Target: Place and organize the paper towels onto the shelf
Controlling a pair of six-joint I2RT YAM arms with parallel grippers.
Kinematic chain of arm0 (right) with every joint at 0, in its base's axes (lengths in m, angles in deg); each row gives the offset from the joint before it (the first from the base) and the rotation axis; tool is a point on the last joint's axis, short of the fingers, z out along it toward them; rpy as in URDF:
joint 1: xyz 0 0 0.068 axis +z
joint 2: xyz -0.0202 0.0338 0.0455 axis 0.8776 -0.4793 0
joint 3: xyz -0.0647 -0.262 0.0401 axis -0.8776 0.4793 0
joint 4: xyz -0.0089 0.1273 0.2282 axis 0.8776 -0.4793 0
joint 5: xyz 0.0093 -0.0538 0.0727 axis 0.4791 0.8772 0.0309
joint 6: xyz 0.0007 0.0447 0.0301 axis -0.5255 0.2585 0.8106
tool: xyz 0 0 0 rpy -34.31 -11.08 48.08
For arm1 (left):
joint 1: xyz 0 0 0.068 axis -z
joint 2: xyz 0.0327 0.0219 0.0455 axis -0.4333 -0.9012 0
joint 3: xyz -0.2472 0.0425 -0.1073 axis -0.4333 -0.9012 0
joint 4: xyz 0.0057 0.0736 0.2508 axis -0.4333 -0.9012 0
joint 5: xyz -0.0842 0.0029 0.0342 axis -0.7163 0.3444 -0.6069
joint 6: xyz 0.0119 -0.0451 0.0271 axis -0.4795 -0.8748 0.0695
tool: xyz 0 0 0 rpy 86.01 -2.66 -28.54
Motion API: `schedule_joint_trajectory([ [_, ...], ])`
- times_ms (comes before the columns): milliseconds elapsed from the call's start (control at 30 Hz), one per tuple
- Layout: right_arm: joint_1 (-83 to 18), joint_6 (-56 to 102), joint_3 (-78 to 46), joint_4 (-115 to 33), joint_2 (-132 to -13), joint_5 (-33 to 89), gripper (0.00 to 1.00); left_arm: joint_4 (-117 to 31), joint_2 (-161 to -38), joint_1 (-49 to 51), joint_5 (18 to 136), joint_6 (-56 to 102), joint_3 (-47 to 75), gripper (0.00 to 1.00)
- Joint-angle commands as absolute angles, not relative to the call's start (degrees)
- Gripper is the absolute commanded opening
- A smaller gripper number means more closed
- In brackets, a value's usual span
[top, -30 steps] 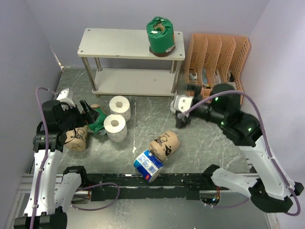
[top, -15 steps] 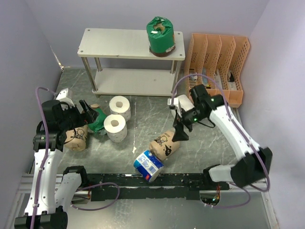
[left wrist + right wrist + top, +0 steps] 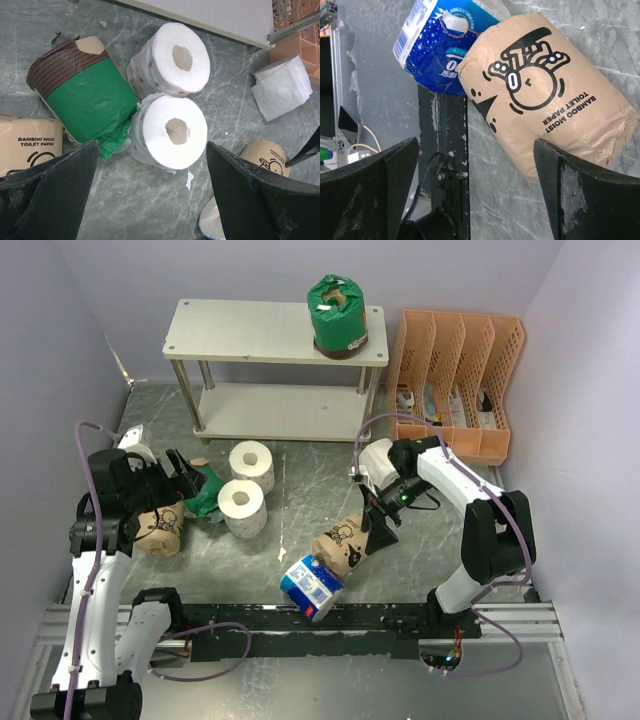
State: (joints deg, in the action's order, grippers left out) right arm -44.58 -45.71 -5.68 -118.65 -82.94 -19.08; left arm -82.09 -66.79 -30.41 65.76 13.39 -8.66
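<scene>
The shelf (image 3: 262,332) stands at the back with one green-wrapped roll (image 3: 338,315) on its top board. On the table lie two bare white rolls (image 3: 251,464) (image 3: 243,506), a green-wrapped roll (image 3: 207,492), a tan roll (image 3: 160,531) at the left, a tan roll (image 3: 345,543) in the middle and a blue-and-white roll (image 3: 310,587). A third white roll (image 3: 374,460) lies by the right arm. My right gripper (image 3: 380,526) is open beside the middle tan roll (image 3: 545,95), with the blue roll (image 3: 440,47) beyond. My left gripper (image 3: 188,478) is open and empty over the green roll (image 3: 85,97) and the white rolls (image 3: 172,131).
The orange slotted file organizer (image 3: 458,380) stands right of the shelf. A black rail (image 3: 350,620) runs along the near edge, close to the blue roll. Purple walls close in both sides and the back.
My right arm has swung from near the shelf's right leg down and left to the middle tan roll. The left arm and the rolls have not moved.
</scene>
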Motion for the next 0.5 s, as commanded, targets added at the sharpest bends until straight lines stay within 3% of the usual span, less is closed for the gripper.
schedule_joint_trajectory([
  [0,-44.5,-52.0,-4.7,-119.4,-83.8,-18.5,1.0,-80.5,-66.3,-31.0,65.9,13.8,-8.9,1.0],
  [267,-46.8,-46.6,-9.6,-113.6,-79.1,-16.1,1.0,-80.4,-66.4,-31.5,65.5,13.8,-8.8,0.99],
  [467,-49.3,-41.9,-6.5,-107.7,-72.7,-14.1,1.0,-80.3,-66.3,-32.2,64.6,14.0,-8.8,0.99],
])
